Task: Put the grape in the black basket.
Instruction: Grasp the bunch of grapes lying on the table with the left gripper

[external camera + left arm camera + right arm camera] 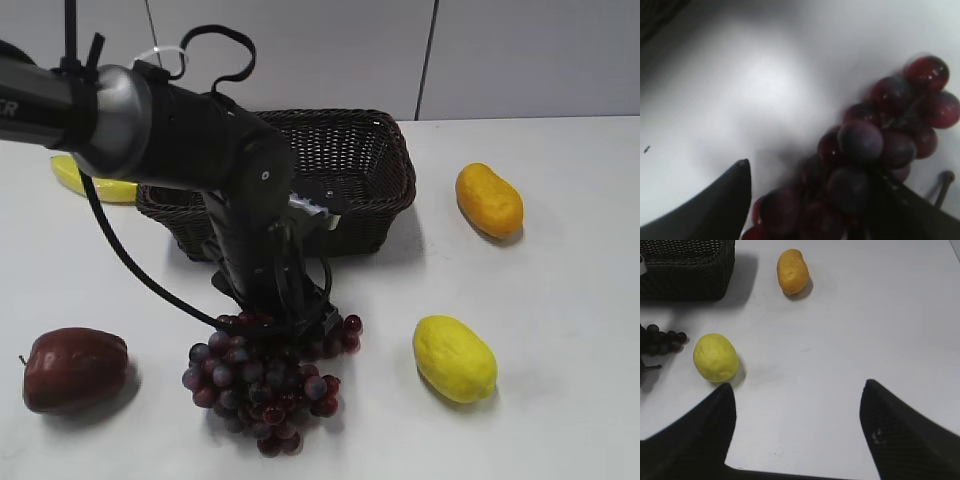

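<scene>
While the left gripper (290, 318) is down at the far edge of the grape bunch (265, 385), the job in hand looks like getting a firm hold before any lift. The bunch lies on the white table (560, 340) near the front, a little left of centre, with the black basket (350, 150) just behind it, beyond the arm. In the left wrist view the fingers (715, 205) are spread apart, one on the left over bare table and the other low on the right, with grapes filling much of the gap between them. Whether either finger already presses on the fruit I cannot tell; nothing looks clamped yet.

To do this well, I would close slowly on the thick middle of the cluster or its stem, not on the loose outer grapes, which may roll or slip out. A bunch like this will probably sag and swing once raised, so the lift should go straight up and high enough for the hanging grapes to clear the braided rim, then travel the short way back over the basket before letting go low inside.

On the right, the other gripper (795, 430) hangs wide open over bare table and holds nothing. A lemon (455, 358) lies to the right of the bunch, an orange-coloured fruit (489, 199) farther right, a dark red apple (75, 368) at the near left and a yellow fruit (90, 183) at the far left; all seem clear of the short path.
</scene>
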